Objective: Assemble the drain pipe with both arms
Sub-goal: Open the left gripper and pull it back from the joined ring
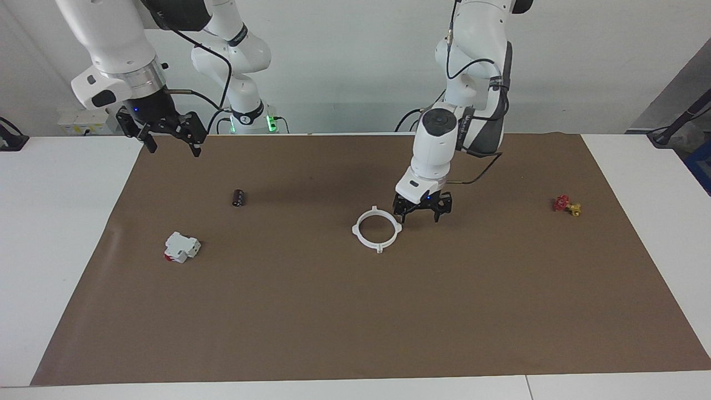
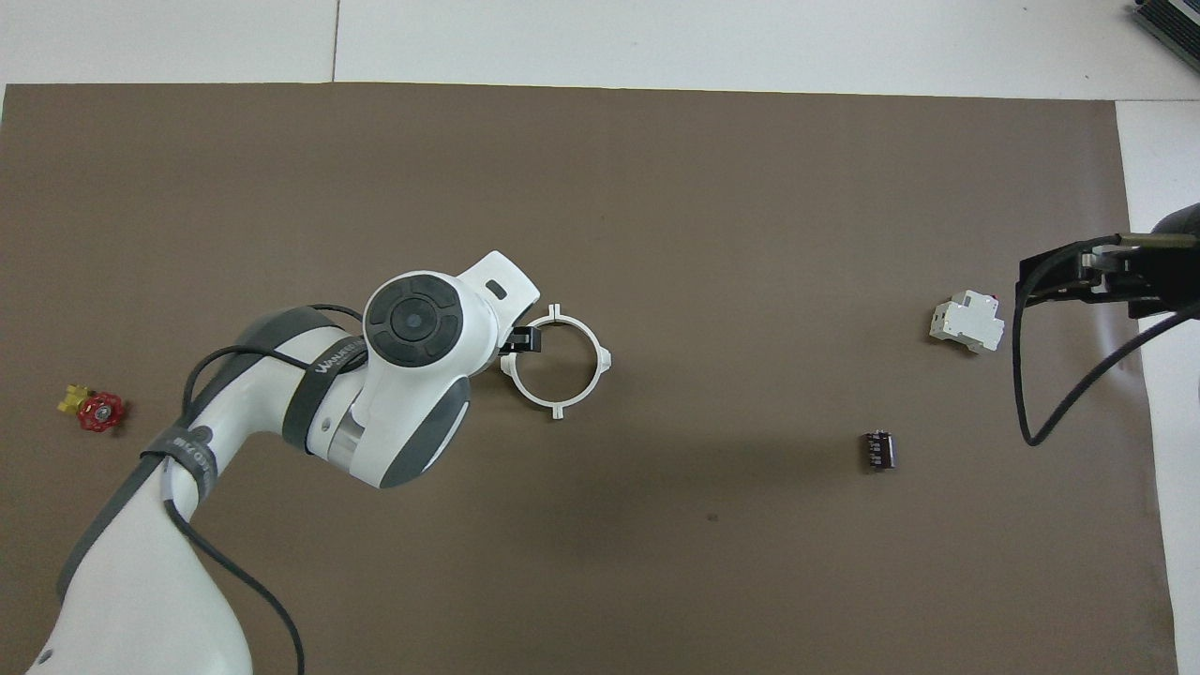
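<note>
Left tool (image 1: 422,209) hangs open and empty just beside the drain pipe (image 1: 377,228), a closed white ring lying mid-table (image 1: 500,311). Right tool (image 1: 164,132) waits open, high up. Assembly looks done, only retreat remaining.

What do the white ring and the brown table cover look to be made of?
The white ring looks like thin moulded plastic: even matt white, a crisp thin wall with small tabs, lying closed beside the open left gripper. The brown cover looks like matt paper or thin card: flat, no sheen, a slightly wavy edge. Neither is certain.
</note>
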You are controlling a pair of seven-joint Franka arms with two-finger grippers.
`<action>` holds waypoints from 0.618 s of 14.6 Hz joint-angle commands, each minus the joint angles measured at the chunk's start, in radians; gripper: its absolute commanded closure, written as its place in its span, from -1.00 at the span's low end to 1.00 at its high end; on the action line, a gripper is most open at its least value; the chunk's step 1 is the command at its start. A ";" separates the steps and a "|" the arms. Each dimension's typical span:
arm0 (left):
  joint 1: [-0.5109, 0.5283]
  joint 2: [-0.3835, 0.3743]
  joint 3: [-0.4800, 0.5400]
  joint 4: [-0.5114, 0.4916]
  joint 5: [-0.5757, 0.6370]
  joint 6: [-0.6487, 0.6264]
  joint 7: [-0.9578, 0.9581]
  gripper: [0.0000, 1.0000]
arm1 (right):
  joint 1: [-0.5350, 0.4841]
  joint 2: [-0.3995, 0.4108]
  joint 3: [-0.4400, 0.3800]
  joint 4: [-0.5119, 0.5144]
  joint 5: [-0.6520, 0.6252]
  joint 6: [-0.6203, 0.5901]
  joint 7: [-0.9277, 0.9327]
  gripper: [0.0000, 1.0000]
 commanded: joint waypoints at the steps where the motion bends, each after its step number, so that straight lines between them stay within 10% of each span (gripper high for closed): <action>1: 0.075 -0.082 -0.006 -0.028 -0.015 -0.074 0.127 -1.00 | -0.006 -0.013 -0.004 -0.016 0.020 -0.002 -0.021 -1.00; 9: 0.345 -0.195 0.001 -0.018 -0.131 -0.237 0.546 -1.00 | -0.017 -0.005 -0.001 0.013 0.026 -0.088 -0.018 -1.00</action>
